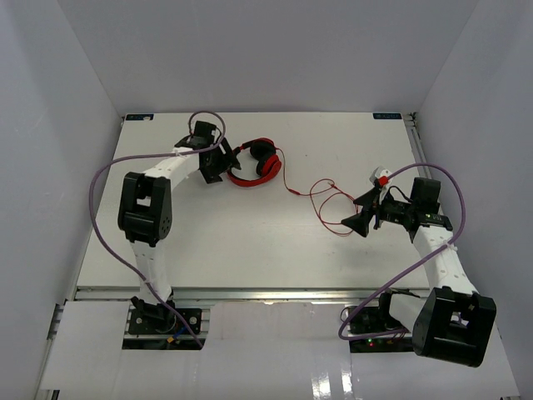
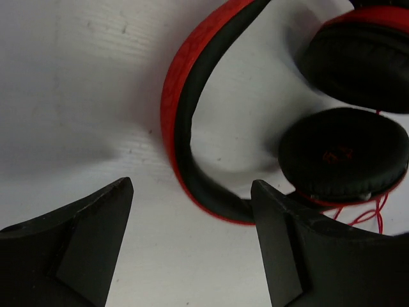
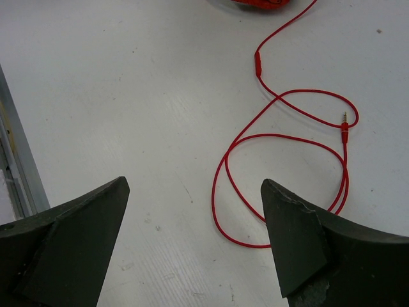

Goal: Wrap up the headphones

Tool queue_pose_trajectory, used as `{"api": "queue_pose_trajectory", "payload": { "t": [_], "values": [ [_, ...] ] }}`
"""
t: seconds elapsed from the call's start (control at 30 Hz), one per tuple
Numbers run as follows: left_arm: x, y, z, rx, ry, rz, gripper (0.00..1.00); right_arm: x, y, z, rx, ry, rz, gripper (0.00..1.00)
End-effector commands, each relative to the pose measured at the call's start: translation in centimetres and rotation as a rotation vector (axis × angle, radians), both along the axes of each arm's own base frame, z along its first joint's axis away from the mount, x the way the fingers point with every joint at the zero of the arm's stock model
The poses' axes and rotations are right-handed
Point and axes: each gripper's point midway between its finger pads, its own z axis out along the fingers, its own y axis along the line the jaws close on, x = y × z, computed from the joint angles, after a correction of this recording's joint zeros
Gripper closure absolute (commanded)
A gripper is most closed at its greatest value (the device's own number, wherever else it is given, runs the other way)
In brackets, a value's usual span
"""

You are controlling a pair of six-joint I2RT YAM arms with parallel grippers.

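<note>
The red headphones [image 1: 254,165] lie on the white table at the back centre, earcups folded together. In the left wrist view the red and black headband [image 2: 185,109] curves ahead of the fingers, with the black-padded earcups [image 2: 342,153] to the right. My left gripper [image 1: 211,165] is open and empty, just left of the headband [image 2: 192,192]. The thin red cable [image 1: 321,198] runs right from the headphones into loose loops. My right gripper [image 1: 360,213] is open and empty, right of the loops; the cable [image 3: 281,141] and its gold plug [image 3: 344,119] lie ahead of it.
Purple robot cables [image 1: 104,233] loop beside both arms. A metal rail [image 3: 19,166] runs along the table edge at the left of the right wrist view. White walls enclose the table on three sides.
</note>
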Motion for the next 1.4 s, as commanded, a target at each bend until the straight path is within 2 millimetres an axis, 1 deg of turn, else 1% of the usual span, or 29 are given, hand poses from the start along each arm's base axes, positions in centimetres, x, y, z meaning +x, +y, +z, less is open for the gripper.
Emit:
{"api": "queue_pose_trajectory", "payload": {
  "t": [0.0,0.07,0.17,0.23,0.3,0.4,0.47,0.53,0.57,0.6,0.67,0.7,0.77,0.8,0.83,0.87,0.9,0.97,1.0,1.03,1.07,1.1,1.13,1.17,1.2,1.23,1.3,1.33,1.37],
  "values": [
    [1.2,0.3,-1.6,0.131,0.096,0.096,0.21,-0.3,-0.1,-0.2,0.011,-0.01,0.014,0.1],
    [3.0,0.6,-1.1,0.196,0.063,0.128,0.23,-0.2,-0.2,-0.1,0.011,-0.014,0.012,0.1],
    [3.9,1.0,-2.3,0.255,0.078,0.136,0.32,-0.3,-0.3,-0.1,0.015,-0.014,0.01,0.1],
    [4.0,1.5,-3.6,0.294,0.098,0.139,0.43,-0.3,-0.3,0.1,0.017,-0.017,0.009,0.1],
    [4.3,1.7,-3.9,0.315,0.093,0.137,0.53,-0.3,-0.3,0.1,0.021,-0.018,0.009,0.1],
    [4.5,1.5,-4.4,0.338,0.079,0.091,0.81,-0.4,-0.4,0.2,0.025,-0.018,0.006,0.1],
    [4.4,1.0,-4.6,0.343,0.072,0.041,0.92,-0.4,-0.5,0.2,0.027,-0.014,0.006,0.1],
    [4.2,0.6,-4.3,0.361,0.057,-0.004,0.98,-0.4,-0.5,0.2,0.029,-0.017,0.008,0.1],
    [4.2,0.3,-3.9,0.366,0.038,-0.027,1.0,-0.5,-0.5,0.2,0.025,-0.021,0.014,0.1],
    [4.2,-0.1,-2.6,0.365,0.003,-0.051,1.0,-0.8,-0.4,0.2,0.021,-0.028,0.028,0.1],
    [4.2,-0.7,0.7,0.337,-0.077,-0.091,1.0,-1.4,-0.1,0.5,0.017,-0.06,0.07,0.1],
    [3.9,-1.3,2.9,0.308,-0.137,-0.13,1.0,-2.1,0.2,0.8,0.004,-0.101,0.115,0.1],
    [3.1,-2.7,7.5,0.258,-0.28,-0.211,1.0,-3.3,0.6,1.5,-0.019,-0.184,0.184,0.1],
    [2.5,-3.2,9.4,0.244,-0.341,-0.249,1.0,-3.7,0.8,1.6,-0.03,-0.215,0.207,0.1],
    [1.4,-3.4,10.2,0.24,-0.365,-0.286,1.0,-3.8,0.9,1.7,-0.047,-0.247,0.221,0.1],
    [0.2,-3.6,10.9,0.238,-0.384,-0.323,1.0,-3.5,0.9,2.0,-0.065,-0.278,0.219,0.1],
    [-0.8,-3.9,12.0,0.234,-0.414,-0.362,1.0,-3.1,0.9,2.4,-0.069,-0.286,0.202,0.1],
    [-3.1,-3.9,15.5,0.195,-0.483,-0.387,1.0,-1.4,0.9,3.3,-0.066,-0.275,0.135,0.1],
    [-4.3,-4.0,16.8,0.168,-0.509,-0.399,1.0,-0.5,1.1,4.0,-0.06,-0.27,0.093,0.1],
    [-5.6,-4.3,17.1,0.133,-0.51,-0.42,1.0,0.7,1.4,4.8,-0.059,-0.268,0.042,0.1],
    [-6.7,-4.6,17.7,0.097,-0.519,-0.435,1.0,1.2,2.1,5.5,-0.05,-0.273,0.02,0.1],
    [-7.7,-4.8,18.7,0.062,-0.536,-0.444,1.0,1.1,3.4,6.0,-0.043,-0.283,0.038,0.1],
    [-8.5,-4.9,19.9,0.032,-0.557,-0.436,1.0,0.5,5.0,6.4,-0.029,-0.291,0.093,0.1],
    [-9.1,-5.0,20.7,0.004,-0.565,-0.432,1.0,-0.2,6.4,6.9,-0.011,-0.297,0.152,0.1],
    [-9.7,-5.2,20.9,-0.024,-0.562,-0.434,1.0,-0.6,7.6,7.4,0.011,-0.301,0.205,0.1],
    [-10.4,-5.2,21.8,-0.045,-0.58,-0.441,1.0,-0.6,8.3,7.8,0.017,-0.31,0.237,0.1],
    [-11.4,-5.3,23.1,-0.084,-0.597,-0.435,1.0,-0.3,9.1,8.4,0.015,-0.351,0.281,0.1],
    [-11.7,-5.2,23.7,-0.089,-0.61,-0.436,1.0,0.0,9.2,8.4,-0.002,-0.381,0.296,0.1],
    [-12.2,-5.2,24.4,-0.101,-0.623,-0.433,1.0,0.8,9.3,8.7,-0.02,-0.406,0.281,0.1]
  ]
}}
